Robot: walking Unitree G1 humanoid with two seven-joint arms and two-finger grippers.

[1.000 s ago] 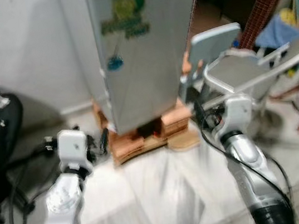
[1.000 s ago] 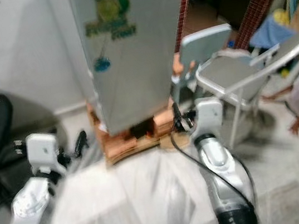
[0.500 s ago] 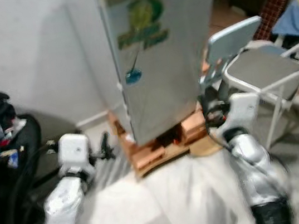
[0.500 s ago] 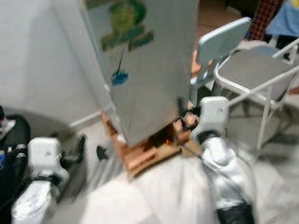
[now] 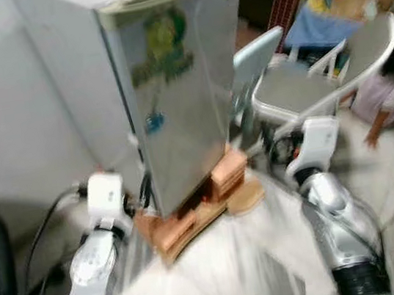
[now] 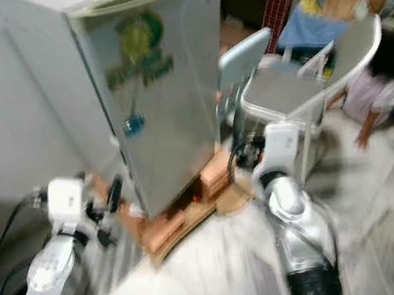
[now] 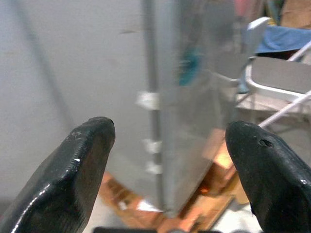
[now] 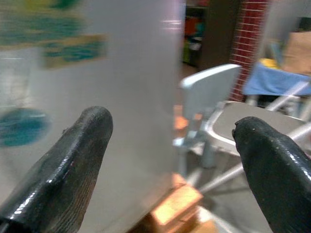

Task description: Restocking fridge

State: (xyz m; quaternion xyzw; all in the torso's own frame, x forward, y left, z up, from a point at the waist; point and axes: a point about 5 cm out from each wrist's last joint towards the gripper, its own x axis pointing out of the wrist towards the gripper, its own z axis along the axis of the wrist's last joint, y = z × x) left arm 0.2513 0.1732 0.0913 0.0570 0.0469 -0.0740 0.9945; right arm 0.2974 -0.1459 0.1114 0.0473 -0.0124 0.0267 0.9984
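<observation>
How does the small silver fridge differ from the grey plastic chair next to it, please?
The small silver fridge is a tall closed box, while the grey plastic chair is low and open-framed with a curved back. The fridge stands raised on orange-brown blocks; the chair's legs go down towards the floor. The fridge door carries green and blue stickers; the chair is plain. Both are pale grey and upright, side by side.
</observation>
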